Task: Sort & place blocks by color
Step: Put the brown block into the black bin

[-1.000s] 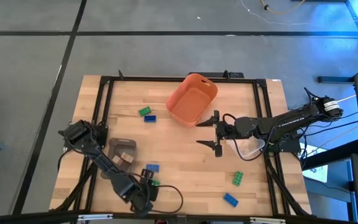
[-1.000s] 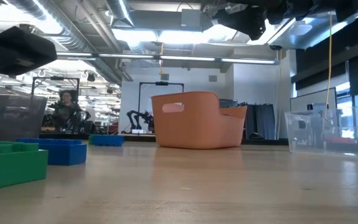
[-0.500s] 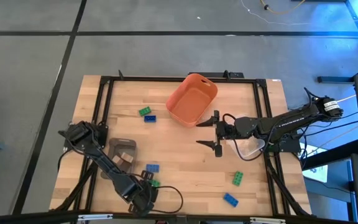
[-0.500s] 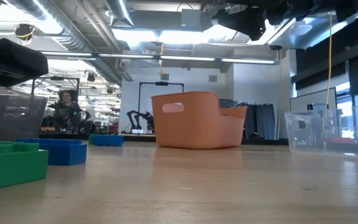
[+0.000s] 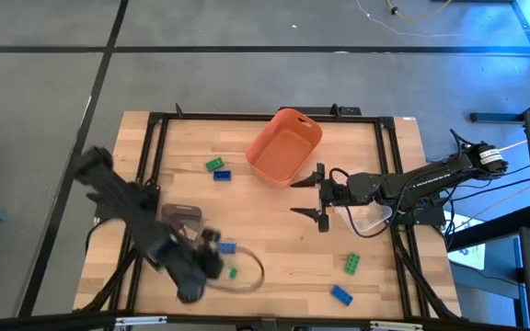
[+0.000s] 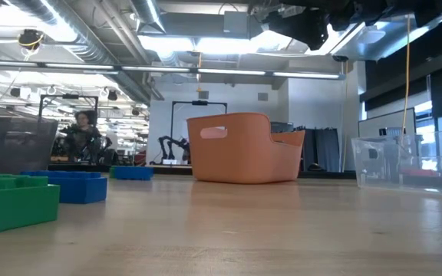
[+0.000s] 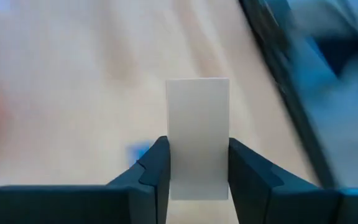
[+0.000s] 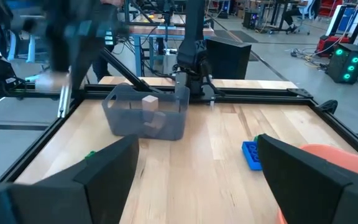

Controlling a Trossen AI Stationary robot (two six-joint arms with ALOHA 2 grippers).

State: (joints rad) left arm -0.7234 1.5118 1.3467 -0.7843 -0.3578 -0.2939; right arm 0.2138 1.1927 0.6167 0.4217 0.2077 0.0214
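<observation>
Since a second ago we note the left gripper (image 7: pixel 197 171) has swung up from the counter (image 5: pixel 274 221) edge, its jaws pinching a pale tan block (image 7: pixel 197 137). We judge the carry step under way; next comes release over the grey tray (image 5: pixel 184 218). The right gripper (image 5: pixel 316 195) waits, jaws spread, beside the orange bin (image 5: pixel 283 147); no writing is legible.

The left hand (image 5: pixel 212 243) is blurred in the high view, and the table behind its pale block (image 7: pixel 197 134) is smeared.
</observation>
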